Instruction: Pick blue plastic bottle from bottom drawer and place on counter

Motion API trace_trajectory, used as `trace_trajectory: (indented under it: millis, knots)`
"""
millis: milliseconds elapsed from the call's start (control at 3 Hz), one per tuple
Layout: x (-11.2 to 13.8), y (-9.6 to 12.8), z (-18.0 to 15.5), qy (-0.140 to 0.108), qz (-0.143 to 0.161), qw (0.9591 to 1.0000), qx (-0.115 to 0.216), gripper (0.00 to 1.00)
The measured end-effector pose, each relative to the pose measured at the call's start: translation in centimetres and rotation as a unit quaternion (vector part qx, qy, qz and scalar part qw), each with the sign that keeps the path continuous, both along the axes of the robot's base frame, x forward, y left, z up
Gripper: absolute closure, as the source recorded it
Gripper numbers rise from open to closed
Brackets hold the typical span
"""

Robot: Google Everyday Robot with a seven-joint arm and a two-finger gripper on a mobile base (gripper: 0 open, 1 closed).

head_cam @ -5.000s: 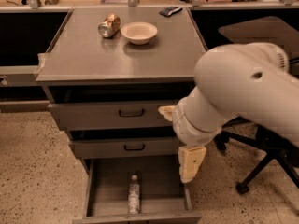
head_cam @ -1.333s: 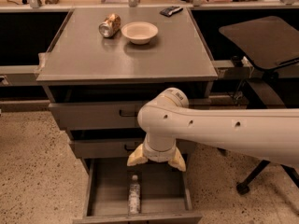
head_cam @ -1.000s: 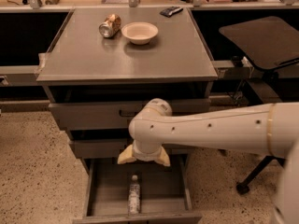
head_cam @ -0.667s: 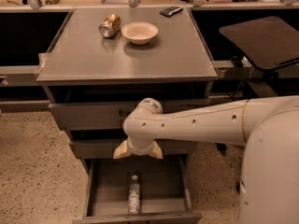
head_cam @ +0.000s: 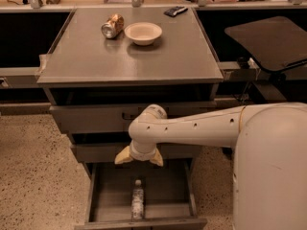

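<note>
The blue plastic bottle (head_cam: 137, 199), slim and clear with a white cap, lies lengthwise on the floor of the open bottom drawer (head_cam: 108, 198), cap toward the cabinet. My gripper (head_cam: 138, 159) hangs at the end of the white arm just above the drawer's back part, a little above and behind the bottle's cap. Its two tan fingers (head_cam: 123, 156) are spread apart with nothing between them. The counter (head_cam: 86, 56) is the grey metal top of the cabinet above.
On the counter lie a gold-brown can (head_cam: 112, 26) on its side, a white bowl (head_cam: 143, 33) and a dark flat item (head_cam: 174, 11) at the back. Two shut drawers with handles (head_cam: 96, 119) sit above the open one. A dark brown office chair (head_cam: 268, 42) stands to the right.
The arm has swung from the right side to the cabinet's middle and settled lower and further left, with the gripper now over the open drawer. The bottle has not moved.
</note>
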State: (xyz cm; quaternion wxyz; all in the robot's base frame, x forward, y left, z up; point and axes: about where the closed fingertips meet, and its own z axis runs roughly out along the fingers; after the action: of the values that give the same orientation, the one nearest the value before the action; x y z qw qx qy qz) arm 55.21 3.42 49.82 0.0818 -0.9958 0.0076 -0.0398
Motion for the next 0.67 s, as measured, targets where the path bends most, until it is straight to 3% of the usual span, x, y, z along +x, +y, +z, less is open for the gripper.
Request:
trace_trajectory:
  millis: [333, 667]
  knots:
    - [-0.2, 1.6, -7.4, 0.047, -0.001, 0.9988, 0.013, 0.0]
    - [-1.2, 2.3, -13.9, 0.06, -0.001, 0.9981, 0.014, 0.0]
